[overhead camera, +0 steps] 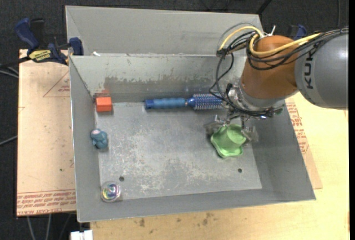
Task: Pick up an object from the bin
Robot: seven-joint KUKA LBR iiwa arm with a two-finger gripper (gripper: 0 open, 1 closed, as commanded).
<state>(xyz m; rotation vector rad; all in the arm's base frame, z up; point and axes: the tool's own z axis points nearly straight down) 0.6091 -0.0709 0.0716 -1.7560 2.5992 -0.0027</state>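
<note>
Gripper (232, 129) sits low over a green lump (227, 143) on the right side of the bin floor, a little nearer the front wall than the back. The lump is soft-looking, pale green and irregular in outline, lying flat on the metal. The fingers (244, 131) stand apart, one at the lump's upper left edge and one at its upper right, so that its top lies between and just under them. Whether they touch it cannot be told from above, and the lump rests on the floor, not lifted.

The arm (327, 70) comes in from the right over the bin's rim. Its wrist carries an orange cover (269, 70), with a loop of cables (238, 39) running over the top of it.

The grey bin (166, 161) holds only a few other things, all well apart from the lump. A blue hairbrush (183, 103) lies along the foot of the back wall, its handle pointing left and its bristled head just beside the wrist. An orange block (104, 104) sits in the back left corner. Below it, near the left wall, lies a small blue figure (100, 139). A small shiny ball (111, 192) rests in the front left corner.
</note>
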